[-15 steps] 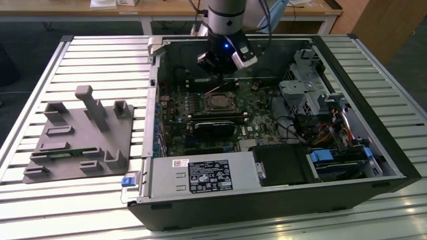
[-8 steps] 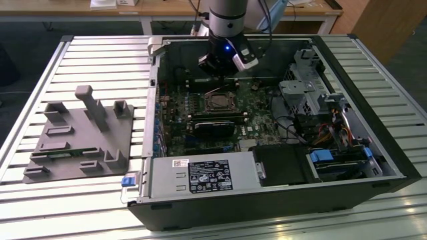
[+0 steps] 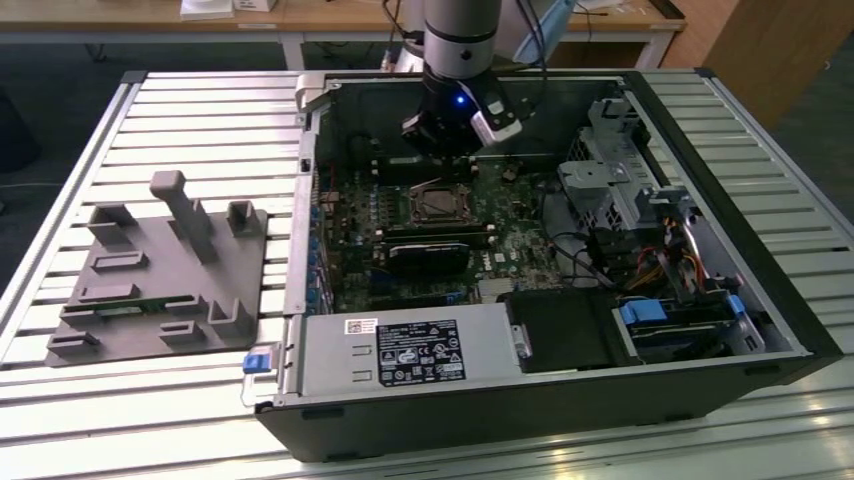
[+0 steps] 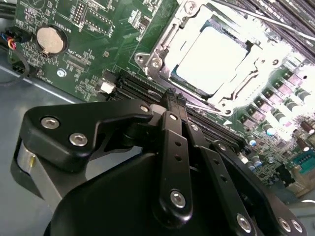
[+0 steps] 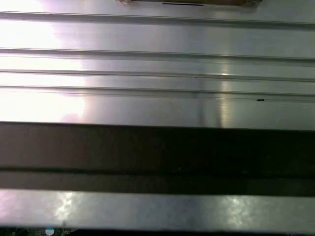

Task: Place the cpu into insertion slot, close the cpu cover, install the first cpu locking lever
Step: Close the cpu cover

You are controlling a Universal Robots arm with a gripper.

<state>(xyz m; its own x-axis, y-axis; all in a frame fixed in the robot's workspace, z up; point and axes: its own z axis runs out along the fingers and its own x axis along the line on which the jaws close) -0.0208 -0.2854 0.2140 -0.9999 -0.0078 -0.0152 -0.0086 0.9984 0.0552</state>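
Black gripper [image 4: 173,96] is hanging inside the open black computer case [image 3: 534,410], just beside the small square black insertion slot [image 3: 438,203] on the green circuit board [image 4: 98,44]. Fingers [image 4: 172,142] are pressing together, grasping nothing. The flat square silver cpu [image 4: 209,59] is sitting in the slot, with the thin silver metal cpu cover [image 4: 162,46] lying down around it. A grey moulded fixture [image 3: 160,275] is resting on the slatted metal table [image 3: 174,100], at the exterior view's left.

surface: slatted metal table [image 3: 134,420] | on it: open computer case [image 3: 561,400]; grey fixture block [image 3: 154,275]
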